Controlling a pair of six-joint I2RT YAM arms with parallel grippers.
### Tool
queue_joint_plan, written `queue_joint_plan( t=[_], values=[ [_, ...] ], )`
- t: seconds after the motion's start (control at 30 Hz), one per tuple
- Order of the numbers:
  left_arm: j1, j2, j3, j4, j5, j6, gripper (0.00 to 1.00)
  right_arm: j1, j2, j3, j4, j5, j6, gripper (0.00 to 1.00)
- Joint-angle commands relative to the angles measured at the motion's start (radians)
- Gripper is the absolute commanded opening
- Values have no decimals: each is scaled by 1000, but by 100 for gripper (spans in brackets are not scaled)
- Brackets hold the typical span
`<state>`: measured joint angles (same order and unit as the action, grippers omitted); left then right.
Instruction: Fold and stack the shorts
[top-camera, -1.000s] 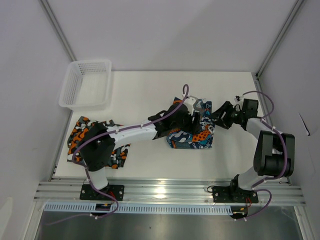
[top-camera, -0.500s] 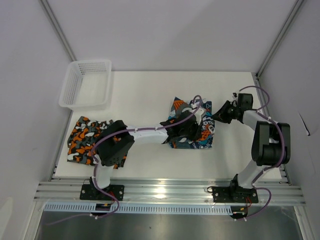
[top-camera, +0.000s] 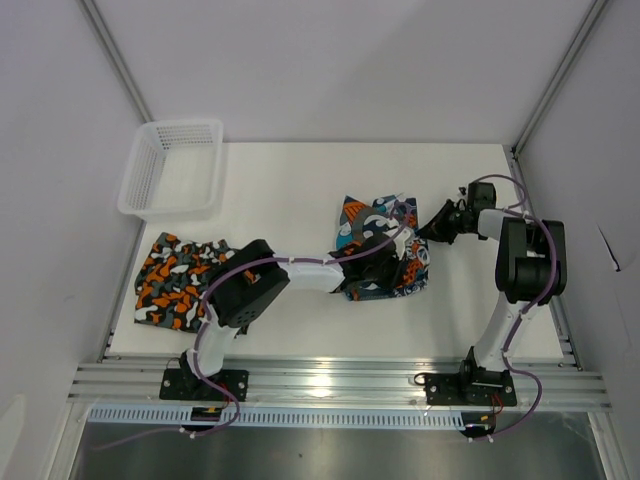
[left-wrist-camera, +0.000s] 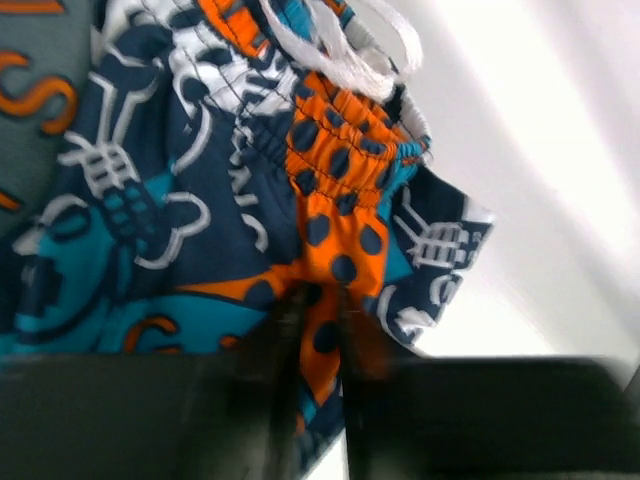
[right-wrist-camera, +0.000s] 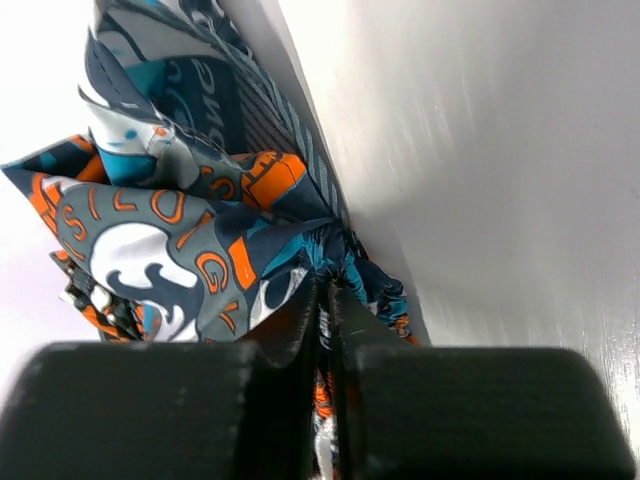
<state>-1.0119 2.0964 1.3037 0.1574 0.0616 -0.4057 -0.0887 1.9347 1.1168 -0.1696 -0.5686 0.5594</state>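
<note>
1. Your left gripper (top-camera: 372, 264) is down on the teal graphic shorts (top-camera: 352, 214), reaching in from the left at mid-table.
2. In the left wrist view its fingers (left-wrist-camera: 285, 330) are pinched almost together on an orange dotted fold, just below the gathered waistband, with the white drawstring (left-wrist-camera: 350, 50) above that.
3. Your right gripper (top-camera: 434, 228) is at the right edge of the same shorts with its jaws closed tight. The right wrist view shows a bunch of cloth caught between them.
4. These shorts lie rumpled on the white table (top-camera: 290, 180), held between your two grippers.
5. The camouflage shorts (top-camera: 172, 280) lie flat near the table's left near corner, well apart from the graphic pair.
6. The white mesh basket (top-camera: 170, 126) sits at the far left corner.
</note>
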Motion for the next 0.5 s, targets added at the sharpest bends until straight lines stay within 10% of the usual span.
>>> queue_joint_plan(
  t=[0.0,0.13,0.37,0.47],
  values=[
    [-14,-76,-1,8,44,-28,26,0,6,75,-19,10,-1,20],
    [25,-212,38,-102,72,-62,70,-2,-72,113,-83,13,-10,48],
    [263,-351,84,-283,187,-73,79,36,-424,-30,-188,194,40,99],
    [360,-313,165,-352,198,-1,81,86,-538,-121,-246,294,107,99]
  ],
)
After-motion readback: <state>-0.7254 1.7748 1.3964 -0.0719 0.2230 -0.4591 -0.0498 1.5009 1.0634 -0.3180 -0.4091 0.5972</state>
